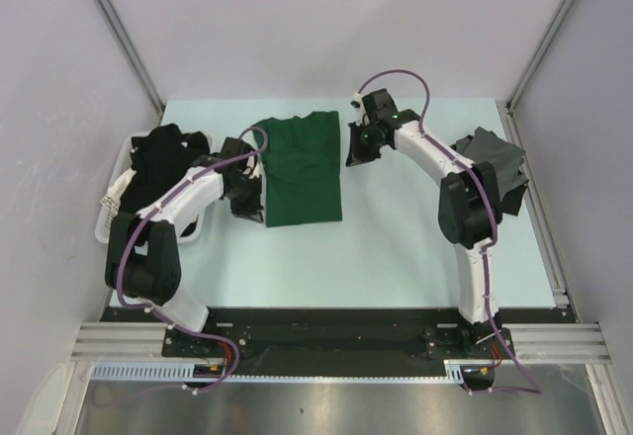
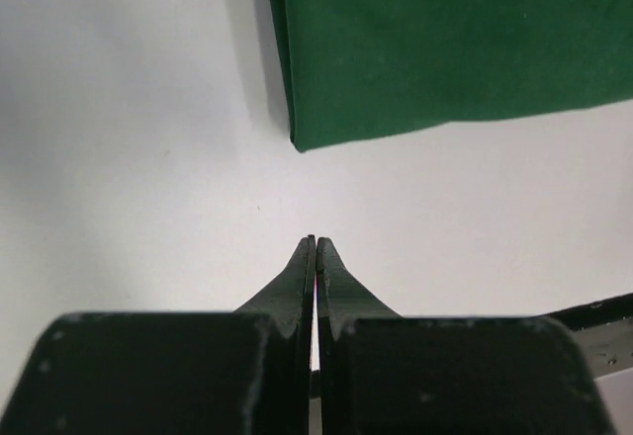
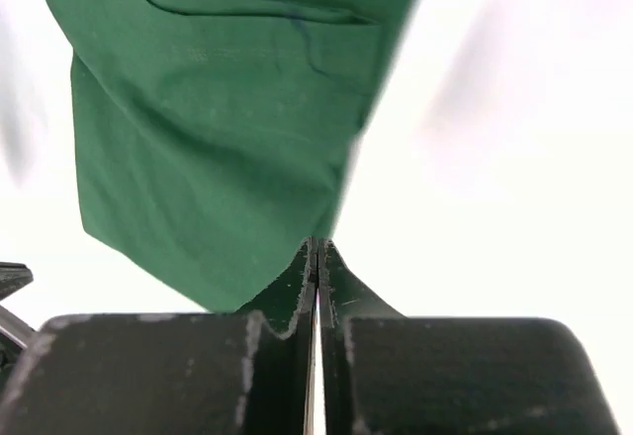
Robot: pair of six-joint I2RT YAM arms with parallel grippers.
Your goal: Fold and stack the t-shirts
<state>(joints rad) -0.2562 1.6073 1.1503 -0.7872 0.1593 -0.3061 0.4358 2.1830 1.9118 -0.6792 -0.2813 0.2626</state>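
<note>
Dark green t-shirt (image 1: 302,170), partly folded, lying flat. Left gripper (image 2: 316,242), fingers together and empty, just off its near-left corner; right gripper (image 3: 316,245), likewise closed on nothing, beside its far-right edge. Cloth judged light and limp: pinch at corners.

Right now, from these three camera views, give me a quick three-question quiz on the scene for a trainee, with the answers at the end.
1. True or false: the left gripper is pinching the green t-shirt.
2. Where does the grey t-shirt lie? A: on the right side of the table. B: on top of the green t-shirt. C: held by the left gripper.
3. Counting the left gripper and the right gripper, how many are shut?

Key
1. False: it is shut on nothing, and the shirt's corner lies apart from its tips.
2. A.
3. Two.
</note>
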